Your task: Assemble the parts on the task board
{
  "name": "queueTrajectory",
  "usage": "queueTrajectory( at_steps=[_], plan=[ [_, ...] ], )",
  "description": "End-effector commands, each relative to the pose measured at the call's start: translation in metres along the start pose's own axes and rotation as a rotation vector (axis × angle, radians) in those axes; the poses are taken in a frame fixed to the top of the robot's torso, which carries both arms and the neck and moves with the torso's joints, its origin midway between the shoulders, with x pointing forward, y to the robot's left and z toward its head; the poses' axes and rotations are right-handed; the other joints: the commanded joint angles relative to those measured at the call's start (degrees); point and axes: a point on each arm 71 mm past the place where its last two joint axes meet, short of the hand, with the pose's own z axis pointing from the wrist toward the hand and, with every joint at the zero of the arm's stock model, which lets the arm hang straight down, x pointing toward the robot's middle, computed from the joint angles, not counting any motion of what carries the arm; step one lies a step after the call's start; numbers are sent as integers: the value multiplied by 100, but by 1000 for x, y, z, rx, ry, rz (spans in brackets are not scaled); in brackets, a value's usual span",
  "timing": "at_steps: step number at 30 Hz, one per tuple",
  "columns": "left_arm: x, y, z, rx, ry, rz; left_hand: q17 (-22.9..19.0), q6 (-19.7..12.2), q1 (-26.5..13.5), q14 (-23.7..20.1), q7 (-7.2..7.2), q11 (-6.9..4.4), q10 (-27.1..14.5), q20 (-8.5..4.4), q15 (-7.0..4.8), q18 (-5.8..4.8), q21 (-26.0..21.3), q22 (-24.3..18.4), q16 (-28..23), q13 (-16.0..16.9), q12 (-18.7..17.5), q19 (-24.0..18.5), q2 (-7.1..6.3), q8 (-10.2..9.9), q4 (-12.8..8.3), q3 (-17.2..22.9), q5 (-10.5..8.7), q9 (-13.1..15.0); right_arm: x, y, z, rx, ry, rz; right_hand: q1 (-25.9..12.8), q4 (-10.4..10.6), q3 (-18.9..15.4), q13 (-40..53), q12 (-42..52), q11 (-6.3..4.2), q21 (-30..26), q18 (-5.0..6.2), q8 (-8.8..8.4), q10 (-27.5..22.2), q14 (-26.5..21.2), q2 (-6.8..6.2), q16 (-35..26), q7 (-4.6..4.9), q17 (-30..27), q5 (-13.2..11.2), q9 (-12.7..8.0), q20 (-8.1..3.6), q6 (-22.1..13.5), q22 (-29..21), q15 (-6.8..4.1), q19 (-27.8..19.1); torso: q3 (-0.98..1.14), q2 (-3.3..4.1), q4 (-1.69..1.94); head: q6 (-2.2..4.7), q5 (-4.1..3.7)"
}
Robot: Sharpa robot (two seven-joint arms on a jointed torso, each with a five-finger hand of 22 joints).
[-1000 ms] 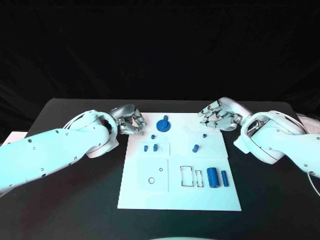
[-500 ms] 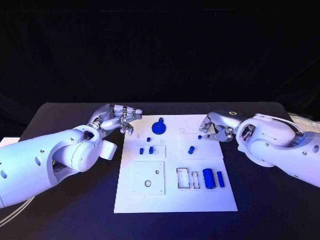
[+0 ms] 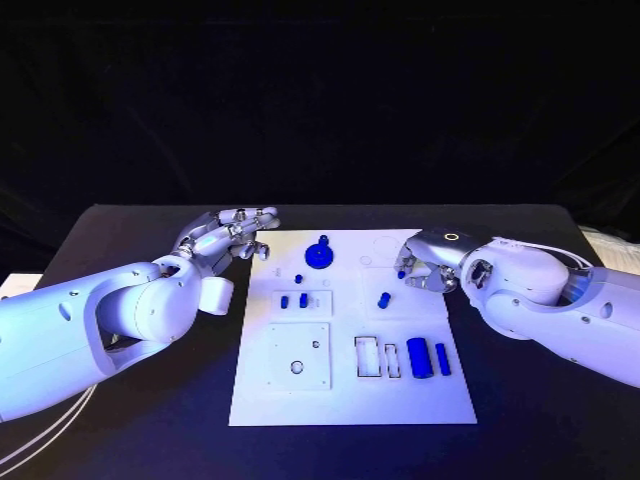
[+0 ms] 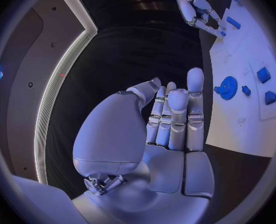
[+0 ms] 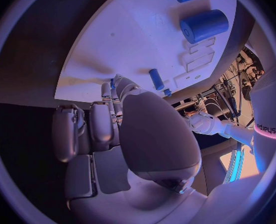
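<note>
The white task board (image 3: 352,390) lies mid-table. On it are a blue gear-shaped part (image 3: 320,252), four small blue pieces (image 3: 293,300), a blue peg (image 3: 385,298), and a blue cylinder (image 3: 418,352) next to a blue bar (image 3: 441,358). My left hand (image 3: 231,235) hovers off the board's far left corner, fingers straight and apart from everything. My right hand (image 3: 428,262) reaches over the board's far right part. Its fingertips (image 5: 115,84) touch a small blue piece (image 3: 402,274). The thumb hides whether they grip it. The left wrist view shows the gear (image 4: 228,88) and my right hand (image 4: 197,7).
The black table (image 3: 147,225) surrounds the board with bare room on both sides. Empty outlined slots (image 3: 376,355) and a recessed plate with holes (image 3: 300,355) sit in the board's near half. The cylinder (image 5: 203,25) and peg (image 5: 156,78) lie nearer to me than my right fingers.
My left hand has uncurled and straightened its fingers, lifting off the board's corner. My right hand has dropped and shifted inward onto the small blue piece. The camera view has shifted too.
</note>
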Motion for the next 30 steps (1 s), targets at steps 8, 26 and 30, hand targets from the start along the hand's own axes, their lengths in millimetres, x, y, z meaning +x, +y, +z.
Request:
queueTrajectory(
  at_steps=[8, 26, 30],
  plan=[
    [1, -1, -2, 10, 12, -46, -53, -99, 43, -76, 25, -8, -64, 5, 13, 106, -111, -62, -53, -4, 22, -59, 46, -6, -70, -31, 18, -17, 7, 3, 6, 1, 26, -28, -74, -40, 235, -162, 13, -13, -46, 41, 20, 80, 179, 38, -46, -9, -26, -143, 6, -10, 47, 194, -16, -14, 4, 2, 2, -17, 15],
    [1, -1, -2, 1, 8, -44, -71, -184, 67, -94, 58, 18, -125, 14, 30, 109, -173, -104, -54, -9, 33, -69, 46, -33, -112, -56, 17, -28, 10, 6, 10, 13, 33, -54, -119, -401, 759, -333, 144, -150, 22, 17, 202, 749, 204, 246, -17, -84, -26, -483, 178, -96, 584, 299, -126, 72, 3, -3, 9, -41, -13],
    [1, 0, -2, -1, 7, -43, -72, -201, 65, -96, 64, 25, -138, 17, 34, 107, -179, -107, -52, -10, 35, -68, 45, -37, -116, -63, 17, -29, 9, 7, 10, 16, 7, -59, -143, -489, 874, -355, 109, -151, 28, 15, 192, 807, 204, 235, -16, -79, -32, -492, 202, -100, 599, 308, -120, 77, 3, -6, 4, -42, -10]
  ],
)
